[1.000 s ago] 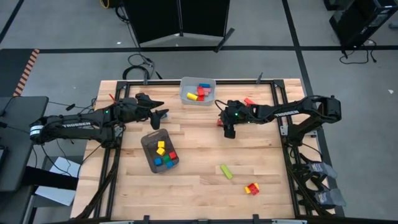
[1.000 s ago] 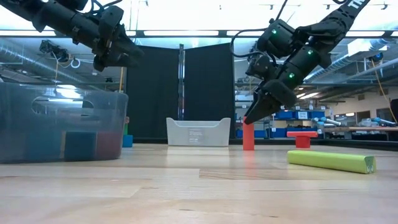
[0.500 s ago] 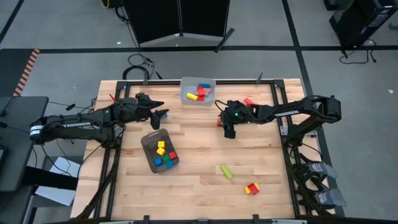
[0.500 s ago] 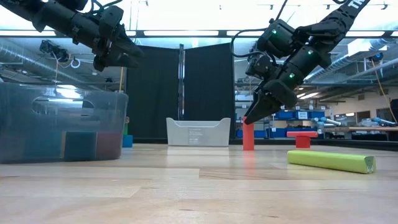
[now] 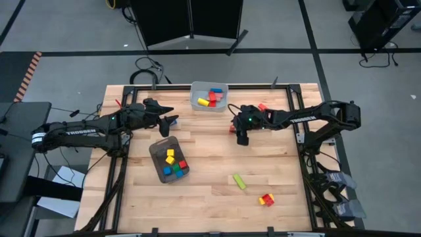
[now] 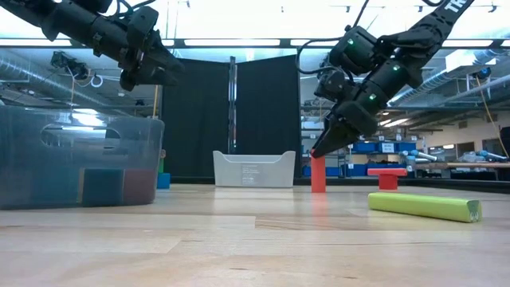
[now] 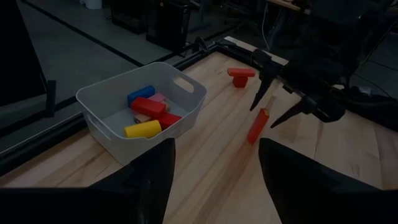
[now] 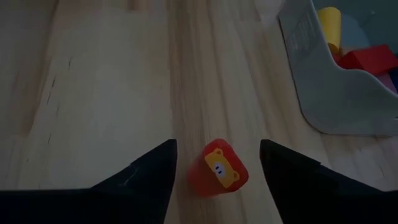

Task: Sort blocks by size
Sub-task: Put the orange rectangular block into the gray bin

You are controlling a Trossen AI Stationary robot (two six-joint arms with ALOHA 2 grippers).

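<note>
Nearest your low camera, a green bar point(image 6: 424, 206) lies flat, long axis running across the table, near a small red and yellow cluster of blocks point(image 5: 266, 199). To the left sits the dark tray point(image 5: 158, 147) with little cubes inside. Farther back, your right gripper point(image 8: 214, 163) hangs wide open over a red bar point(image 6: 319, 174) that stands upright, its end face with a yellow bear pointing up; the fingers hold nothing. Your left gripper point(image 7: 214, 165) hovers open and empty, facing the light bin point(image 7: 189, 94) of longer blocks.
</note>
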